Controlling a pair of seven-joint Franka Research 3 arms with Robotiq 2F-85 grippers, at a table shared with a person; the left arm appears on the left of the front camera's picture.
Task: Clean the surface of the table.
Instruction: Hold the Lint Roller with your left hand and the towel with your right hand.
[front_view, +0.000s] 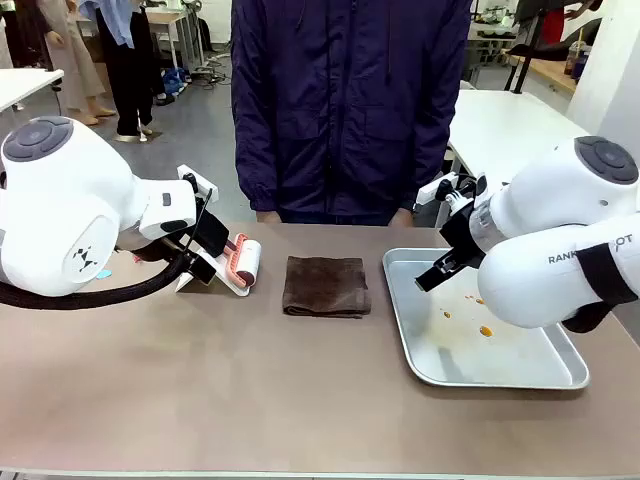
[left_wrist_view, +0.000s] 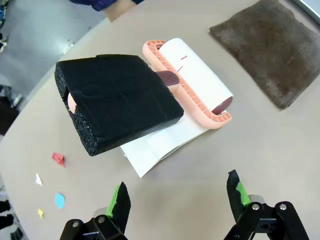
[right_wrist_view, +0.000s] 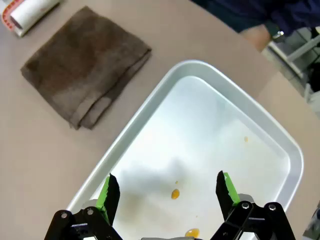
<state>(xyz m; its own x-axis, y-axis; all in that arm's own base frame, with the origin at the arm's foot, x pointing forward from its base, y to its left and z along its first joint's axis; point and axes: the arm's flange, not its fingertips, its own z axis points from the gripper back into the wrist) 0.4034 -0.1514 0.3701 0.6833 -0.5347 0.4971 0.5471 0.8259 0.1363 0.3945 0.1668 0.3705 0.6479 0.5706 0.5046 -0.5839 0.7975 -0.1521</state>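
Worktop (front_view: 250, 400), beige-brown and matte, runs the full width of the front view, with a person in a dark jacket (front_view: 350, 100) standing at its far edge. A folded brown cloth (front_view: 326, 286) lies near the middle. At the cloth's 9 o'clock, apart from it, a lint roller (front_view: 243, 262) with a pink frame and a white roll rests on a white sheet (left_wrist_view: 155, 147). Its handle is wrapped in a black foam block (left_wrist_view: 117, 100).

The left pincer (left_wrist_view: 177, 187) hovers just short of that block, fingers spread wide and gripping nothing. In its wrist view, small coloured paper scraps (left_wrist_view: 58, 159) lie on the worktop at about 9 o'clock of the fingers.

At the cloth's 3 o'clock sits a shiny metal tray (front_view: 500, 383) marked with a few orange spots (right_wrist_view: 175, 193). The right pincer (right_wrist_view: 166, 181) hangs over the tray, also spread open and empty.
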